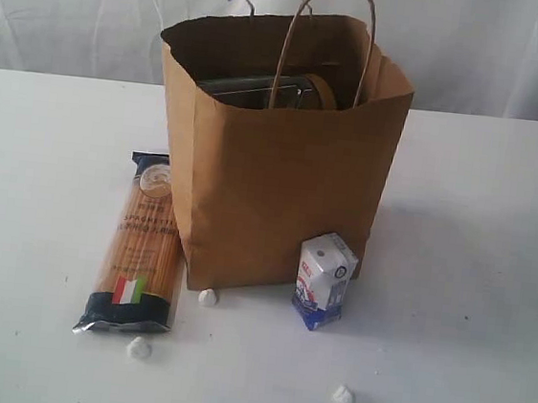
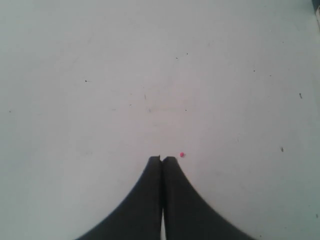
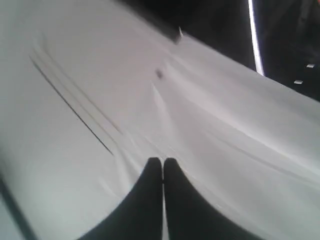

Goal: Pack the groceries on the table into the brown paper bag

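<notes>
The brown paper bag (image 1: 282, 164) stands upright in the middle of the white table (image 1: 477, 233), its mouth open. Inside it I glimpse a clear jar (image 1: 261, 90) with a yellow lid edge. The spaghetti packet (image 1: 139, 246) with the Italian flag lies flat left of the bag. A small white-blue carton (image 1: 324, 280) stands at the bag's front right corner. Neither arm shows in the exterior view. My left gripper (image 2: 162, 159) is shut and empty over bare tabletop. My right gripper (image 3: 162, 160) is shut and empty, facing blurred white cloth. Can, pouch and bottle are out of view.
Tiny white lumps lie near the front: one by the bag's corner (image 1: 207, 297), one below the spaghetti (image 1: 139, 347), two at the front right (image 1: 344, 395). A white curtain (image 1: 77, 8) hangs behind the table. A red dot (image 2: 182, 154) shows beside the left fingertips.
</notes>
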{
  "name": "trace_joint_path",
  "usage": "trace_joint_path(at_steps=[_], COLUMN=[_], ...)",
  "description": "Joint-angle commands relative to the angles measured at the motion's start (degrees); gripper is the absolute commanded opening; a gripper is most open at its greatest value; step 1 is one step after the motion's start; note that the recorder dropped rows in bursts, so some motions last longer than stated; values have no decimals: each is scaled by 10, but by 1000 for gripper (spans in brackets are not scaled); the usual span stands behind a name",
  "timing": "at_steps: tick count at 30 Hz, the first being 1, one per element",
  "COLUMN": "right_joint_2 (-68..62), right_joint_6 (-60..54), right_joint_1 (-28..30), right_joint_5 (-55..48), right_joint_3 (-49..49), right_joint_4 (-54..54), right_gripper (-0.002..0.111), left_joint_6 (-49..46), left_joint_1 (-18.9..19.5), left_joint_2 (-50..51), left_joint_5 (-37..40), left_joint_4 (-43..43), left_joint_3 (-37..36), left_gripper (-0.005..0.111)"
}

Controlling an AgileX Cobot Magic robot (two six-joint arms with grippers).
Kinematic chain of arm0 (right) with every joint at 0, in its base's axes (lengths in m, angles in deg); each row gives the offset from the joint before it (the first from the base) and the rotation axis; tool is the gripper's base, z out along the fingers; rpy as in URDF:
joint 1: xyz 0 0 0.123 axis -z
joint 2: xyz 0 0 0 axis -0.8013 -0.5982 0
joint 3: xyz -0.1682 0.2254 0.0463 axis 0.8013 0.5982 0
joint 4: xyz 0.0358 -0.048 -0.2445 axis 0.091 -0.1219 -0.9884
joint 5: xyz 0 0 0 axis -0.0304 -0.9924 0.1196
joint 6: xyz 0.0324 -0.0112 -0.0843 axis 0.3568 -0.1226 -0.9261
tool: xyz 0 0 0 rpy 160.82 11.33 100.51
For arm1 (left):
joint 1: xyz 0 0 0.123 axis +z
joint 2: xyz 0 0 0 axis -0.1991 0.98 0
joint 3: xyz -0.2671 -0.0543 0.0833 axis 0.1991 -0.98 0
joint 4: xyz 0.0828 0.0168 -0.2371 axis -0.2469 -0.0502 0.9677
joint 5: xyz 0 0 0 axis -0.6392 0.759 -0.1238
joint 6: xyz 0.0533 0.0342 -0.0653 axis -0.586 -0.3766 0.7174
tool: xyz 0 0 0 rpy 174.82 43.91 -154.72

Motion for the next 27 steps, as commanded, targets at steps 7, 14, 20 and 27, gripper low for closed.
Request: trace_joint_path(at_steps=[7,14,20,27], right_joint_2=[1,-97,-274,-427], right_joint_6=[127,54,103,-107], right_joint_1=[-2,-2,-2,-7], right_joint_5=[-10,-431,-676,-649], right_joint_3=[-228,-303,-262,-292], right_joint_4=[-206,-757,-758,-410], right_gripper=[0,0,0,0], left_joint_6=[4,4,4,4], left_joint_1=[2,2,2,2], left_joint_2=[-1,-1,-1,-1], left_joint_5=[1,1,1,1], left_joint_4=[3,3,3,3], left_joint_3=[-3,-3,-3,-3], left_gripper=[0,0,0,0])
